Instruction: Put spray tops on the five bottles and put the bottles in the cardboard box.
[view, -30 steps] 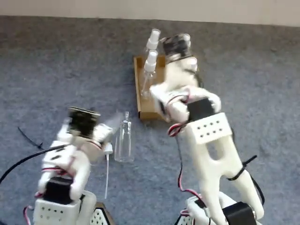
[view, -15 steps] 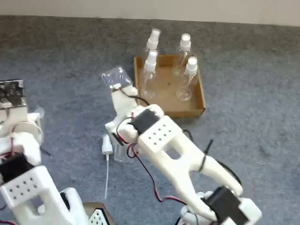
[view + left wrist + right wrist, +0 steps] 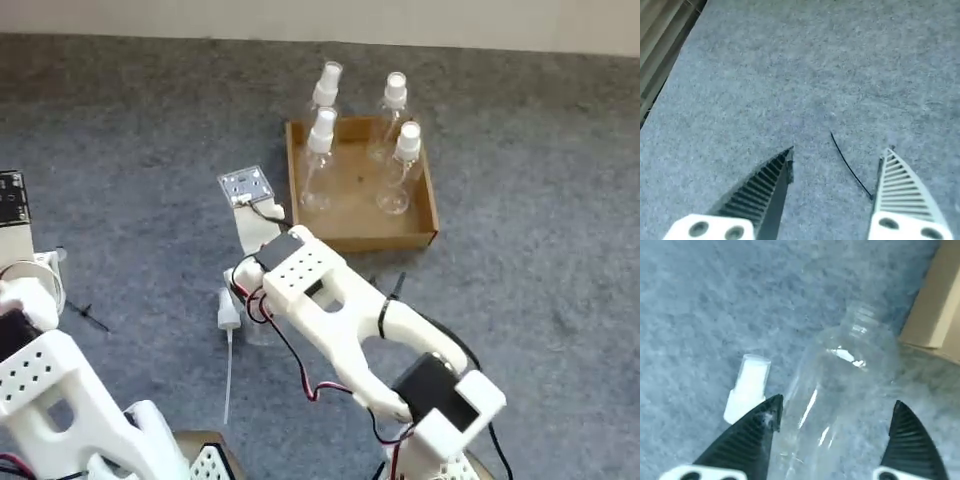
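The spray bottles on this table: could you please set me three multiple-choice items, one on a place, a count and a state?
1. Where is the loose spray top?
A. on the carpet beside the uncapped bottle
B. screwed onto a bottle
C. held in a claw
2. How many capped bottles stand upright?
A. two
B. five
C. four
3. The right claw is:
A. shut, empty
B. open, astride the uncapped bottle
C. shut on the spray top
1 A, it lies on the carpet; 2 C, four white tops show; 3 B, its fingers flank the bottle.
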You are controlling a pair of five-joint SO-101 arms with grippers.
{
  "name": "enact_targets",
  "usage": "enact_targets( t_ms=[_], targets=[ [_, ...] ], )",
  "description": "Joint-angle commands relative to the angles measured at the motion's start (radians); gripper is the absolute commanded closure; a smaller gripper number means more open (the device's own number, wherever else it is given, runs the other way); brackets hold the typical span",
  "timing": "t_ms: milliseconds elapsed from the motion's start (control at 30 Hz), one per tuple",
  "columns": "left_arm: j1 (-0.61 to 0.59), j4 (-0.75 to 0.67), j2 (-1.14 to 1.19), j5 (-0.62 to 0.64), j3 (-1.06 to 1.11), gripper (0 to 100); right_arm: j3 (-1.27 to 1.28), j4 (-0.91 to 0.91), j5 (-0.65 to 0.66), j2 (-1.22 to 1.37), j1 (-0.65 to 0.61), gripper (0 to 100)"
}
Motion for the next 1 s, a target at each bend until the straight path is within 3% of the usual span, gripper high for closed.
enact_targets(
  t_ms=[0, 167, 300, 433, 600, 733, 867, 967],
  targets=[
    [0.010, -0.025, 0.007, -0.008, -0.053, 75, -0.010, -0.022, -0.011, 0.015, -0.005, 74.9],
    [0.012, -0.025, 0.012, -0.008, -0.051, 75, -0.012, -0.021, -0.011, 0.027, -0.004, 98.8],
    [0.035, -0.020, 0.012, -0.008, -0.047, 75, -0.018, 0.044, -0.009, 0.004, 0.001, 99.5],
    [0.065, -0.018, 0.012, -0.008, -0.045, 75, -0.019, 0.236, 0.002, -0.122, 0.036, 99.5],
    [0.125, 0.043, 0.012, -0.008, -0.050, 75, -0.021, 0.383, 0.229, -0.389, 0.153, 99.5],
    [0.209, 0.126, 0.012, -0.005, -0.051, 75, -0.024, 0.553, 0.388, -0.593, 0.349, 99.5],
    [0.314, 0.213, 0.012, -0.002, -0.051, 75, -0.036, 0.633, 0.631, -0.664, 0.739, 99.5],
    [0.410, 0.256, 0.013, 0.003, -0.051, 75, -0.035, 0.550, 0.799, -0.624, 1.027, 99.5]
  ],
)
